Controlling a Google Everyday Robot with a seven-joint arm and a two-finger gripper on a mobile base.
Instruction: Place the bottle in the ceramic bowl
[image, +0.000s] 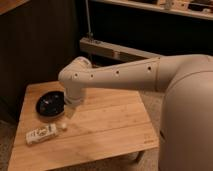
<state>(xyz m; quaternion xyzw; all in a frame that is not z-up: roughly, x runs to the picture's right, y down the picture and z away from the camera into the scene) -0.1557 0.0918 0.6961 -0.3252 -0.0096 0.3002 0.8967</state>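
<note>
Approach is judged to be the step in hand. In the camera view the bottle (42, 134) is seen lying on its side near the front left corner of the wooden surface (110, 125), cap end toward the right, not yet lifted. The ceramic bowl (39, 106) is set just behind it, close by but apart from it. The gripper (69, 109) is hung below the bent wrist of the arm (120, 75), at the bowl's right edge and just behind the bottle's cap end. Nothing is seen to be held by it, and no contact with the bottle is made out. Whether the gripper is spread or closed cannot be told, since its tip is lost against the wrist and the dark bowl. For the next move, a short shift forward and down over the bottle's body is called for. A grasp across its narrow width, a lift and a short carry back over the bowl are then needed.
</note>
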